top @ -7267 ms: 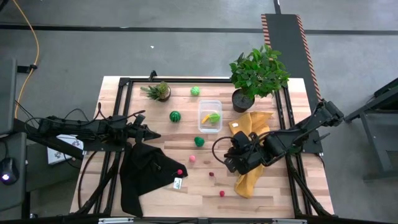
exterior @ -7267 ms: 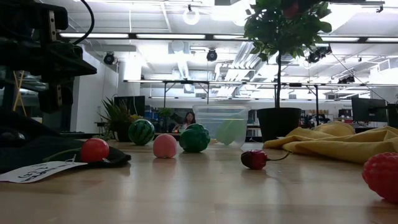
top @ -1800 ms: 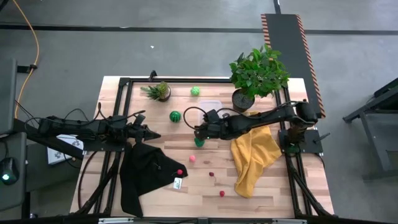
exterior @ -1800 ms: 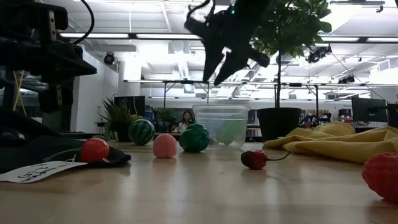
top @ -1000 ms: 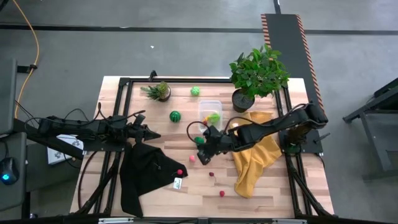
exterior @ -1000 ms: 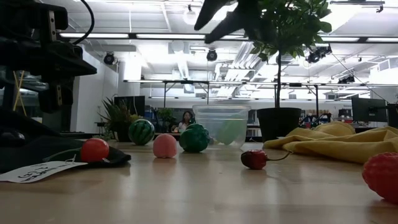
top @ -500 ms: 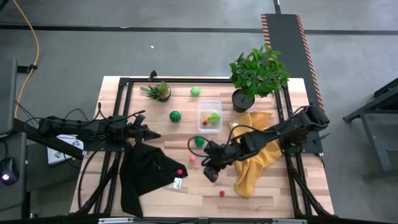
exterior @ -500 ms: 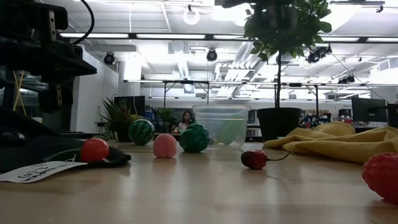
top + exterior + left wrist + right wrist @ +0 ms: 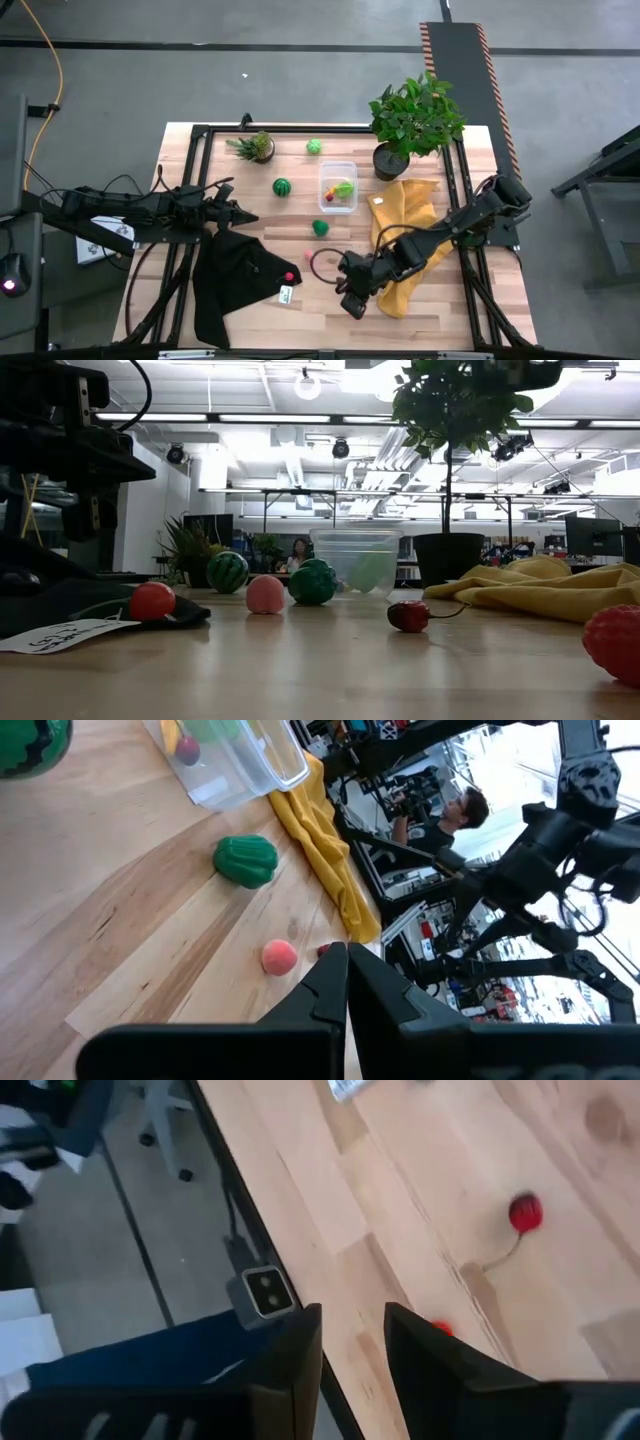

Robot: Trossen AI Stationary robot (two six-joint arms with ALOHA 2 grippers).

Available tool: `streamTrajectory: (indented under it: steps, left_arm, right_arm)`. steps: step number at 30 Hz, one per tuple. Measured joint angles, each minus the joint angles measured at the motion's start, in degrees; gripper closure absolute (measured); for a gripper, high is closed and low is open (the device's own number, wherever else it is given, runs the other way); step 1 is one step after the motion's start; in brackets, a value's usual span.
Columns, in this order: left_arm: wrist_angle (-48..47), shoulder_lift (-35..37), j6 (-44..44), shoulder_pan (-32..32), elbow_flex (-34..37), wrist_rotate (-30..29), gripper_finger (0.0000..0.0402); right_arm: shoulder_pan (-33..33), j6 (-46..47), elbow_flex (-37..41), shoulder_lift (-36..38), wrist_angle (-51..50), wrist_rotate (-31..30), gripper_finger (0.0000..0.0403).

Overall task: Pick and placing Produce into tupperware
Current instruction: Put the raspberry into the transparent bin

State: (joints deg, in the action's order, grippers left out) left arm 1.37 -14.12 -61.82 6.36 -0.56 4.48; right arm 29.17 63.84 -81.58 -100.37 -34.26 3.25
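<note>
My right gripper [image 9: 350, 1342], slightly parted and empty, hangs over the cherry [image 9: 525, 1211], ahead of my fingertips; left gripper [image 9: 345, 982] shut, farther

Clear tupperware [image 9: 338, 186] w/ produce [image 9: 343, 189] inside.

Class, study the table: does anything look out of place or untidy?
The yellow cloth lies crumpled beside the clear plastic container, and the black cloth is bunched up with a small red fruit on its edge.
</note>
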Motion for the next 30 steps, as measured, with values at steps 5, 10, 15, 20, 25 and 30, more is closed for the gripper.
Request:
streamTrajectory:
  steps: [5,10,15,20,25,30]
  left_arm:
    - [-0.01,0.00,0.00,-0.01,0.00,0.01,0.0401]
    - [0.01,-0.01,0.00,0.01,0.00,0.01,0.0401]
    - [-0.01,-0.01,0.00,0.00,0.00,0.01,0.0401]
    - [0.01,0.00,0.01,0.00,0.00,0.00,0.0401]
    - [0.01,-0.01,0.00,0.00,0.00,0.01,0.0401]
    - [0.01,0.00,0.00,0.01,0.00,0.01,0.0401]
  right_arm:
    - [2.29,2.50,-0.09,-1.68,-0.04,-0.78,0.0299]
    - [3.93,4.93,-0.11,-2.02,-0.55,-3.70,0.0299]
    - [4.99,6.22,-1.44,-2.09,-4.21,-6.48,0.0299]
    - [5.16,4.21,-9.14,-4.00,-14.24,-9.34,0.0299]
    - [5.11,1.84,-18.09,-8.69,-22.63,-10.57,0.0299]
    - [5.14,1.89,-24.30,-12.79,-28.65,-11.37,0.0299]
